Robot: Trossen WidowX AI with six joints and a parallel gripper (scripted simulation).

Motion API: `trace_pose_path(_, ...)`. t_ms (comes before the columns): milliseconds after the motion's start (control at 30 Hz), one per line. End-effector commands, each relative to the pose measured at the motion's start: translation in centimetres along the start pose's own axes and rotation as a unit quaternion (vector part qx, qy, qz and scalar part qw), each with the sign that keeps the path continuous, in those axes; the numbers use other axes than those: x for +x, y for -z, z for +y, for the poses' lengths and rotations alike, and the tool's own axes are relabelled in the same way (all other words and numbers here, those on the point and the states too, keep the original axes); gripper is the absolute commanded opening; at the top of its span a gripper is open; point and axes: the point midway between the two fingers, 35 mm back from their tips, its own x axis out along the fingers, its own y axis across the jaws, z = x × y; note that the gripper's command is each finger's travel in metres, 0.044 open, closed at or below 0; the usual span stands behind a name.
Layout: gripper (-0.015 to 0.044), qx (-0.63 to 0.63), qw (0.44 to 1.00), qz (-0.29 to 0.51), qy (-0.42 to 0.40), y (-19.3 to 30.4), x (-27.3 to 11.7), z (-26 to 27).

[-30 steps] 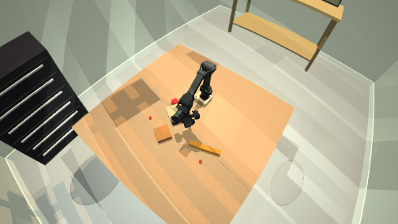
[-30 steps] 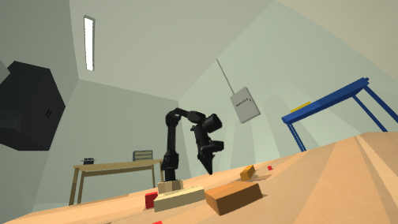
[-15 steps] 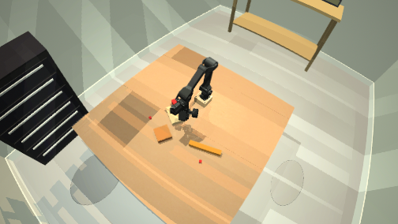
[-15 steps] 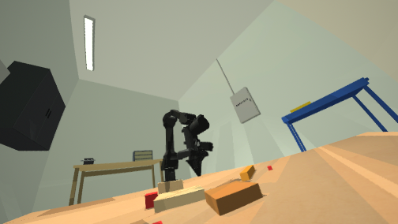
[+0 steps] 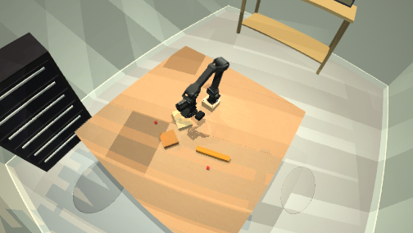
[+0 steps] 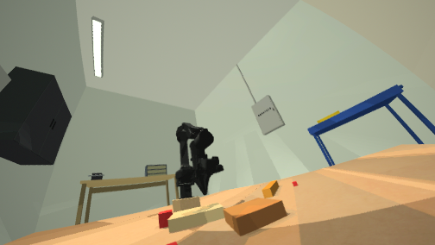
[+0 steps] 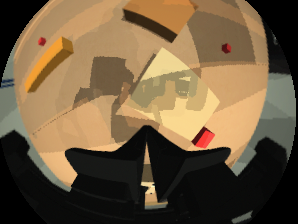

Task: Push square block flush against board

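Note:
An orange square block [image 5: 169,139] [image 6: 255,216] [image 7: 162,12] lies flat on the table. A long, narrow orange-yellow board [image 5: 213,153] [image 6: 270,189] [image 7: 49,65] lies well apart from it. A pale yellow flat block [image 5: 182,121] [image 6: 196,218] [image 7: 175,95] lies on the robot's side of the orange block, with a gap between them. My gripper [image 6: 205,192] [image 7: 146,128] is shut and empty, raised above the table near the pale block. In the top view the arm's wrist hides the fingertips and part of the pale block.
A red block [image 6: 165,219] [image 7: 204,137] sits close beside the pale block, on its base side. Small red cubes lie on the table, one [image 5: 156,122] [image 7: 226,48] beside the orange block and one [image 5: 207,167] [image 7: 42,41] near the long board. The arm's base [image 5: 211,103] stands behind the pale block.

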Motion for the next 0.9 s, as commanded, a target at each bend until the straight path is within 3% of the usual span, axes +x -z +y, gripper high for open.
trace_pose_path(0,0.0,0.068,0.998,0.002,0.002,1.2,0.0,-0.7)
trace_pose_path(333,0.0,0.234,0.972,0.005,0.003,3.8,0.2,-2.0)
trace_pose_path(533,0.0,0.245,0.97,0.006,0.003,4.0,0.2,-2.1)
trace_pose_path(700,0.0,0.245,0.97,0.006,0.003,4.1,5.4,-2.2)
trace_pose_path(867,0.0,0.245,0.97,0.006,0.003,4.1,5.7,-2.2)
